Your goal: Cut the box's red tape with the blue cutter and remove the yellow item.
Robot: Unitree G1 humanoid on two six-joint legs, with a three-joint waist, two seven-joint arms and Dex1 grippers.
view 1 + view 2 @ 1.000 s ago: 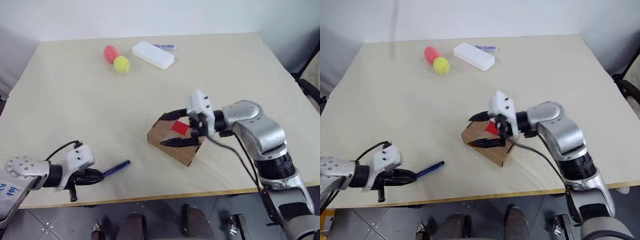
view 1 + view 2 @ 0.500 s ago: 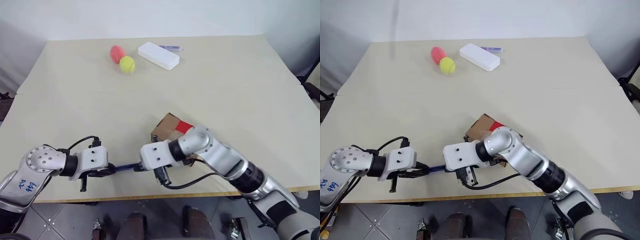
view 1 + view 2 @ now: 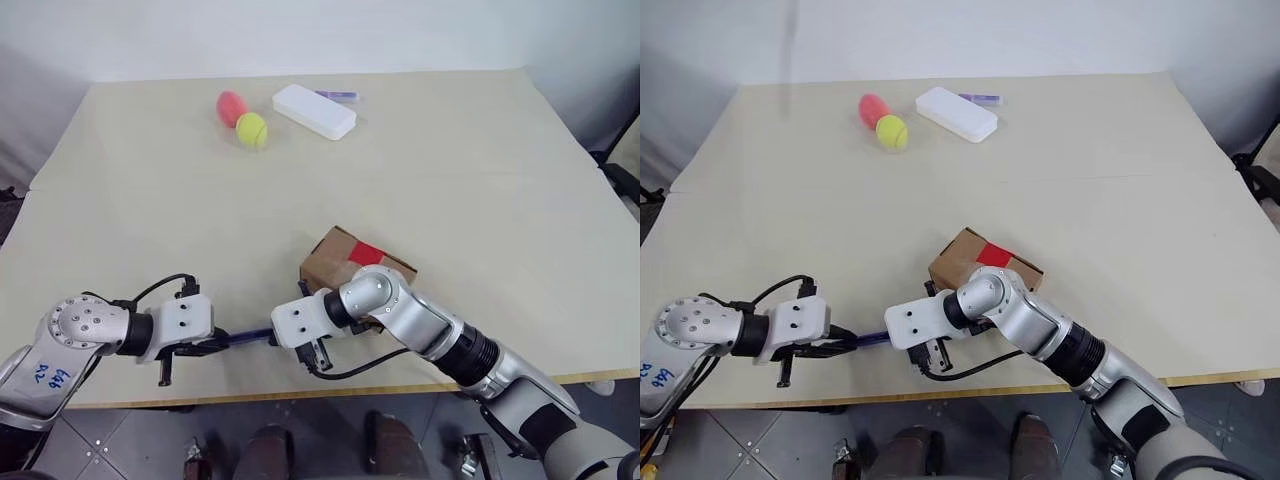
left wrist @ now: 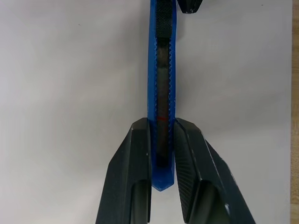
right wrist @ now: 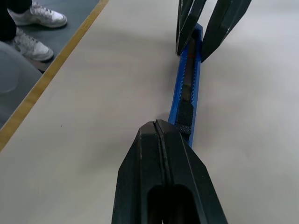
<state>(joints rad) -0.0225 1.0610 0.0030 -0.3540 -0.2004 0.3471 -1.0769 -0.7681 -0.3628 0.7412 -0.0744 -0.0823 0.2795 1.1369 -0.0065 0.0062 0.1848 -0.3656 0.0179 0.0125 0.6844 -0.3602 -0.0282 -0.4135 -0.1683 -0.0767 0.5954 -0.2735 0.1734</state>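
Blue cutter (image 4: pixel 161 93) clamped in the left pincer (image 4: pixel 162 140); right pincer (image 5: pixel 161 135), clenched with nothing between its fingers, at its slider.

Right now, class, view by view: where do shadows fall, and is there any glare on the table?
Left eye view: soft, even light. The table shows no glare, and the yellow-green ball and white case cast only faint, short shadows. Left wrist view: the table looks very bright behind the blue cutter gripped by the left tool. Right wrist view: the floor is much darker than the table.
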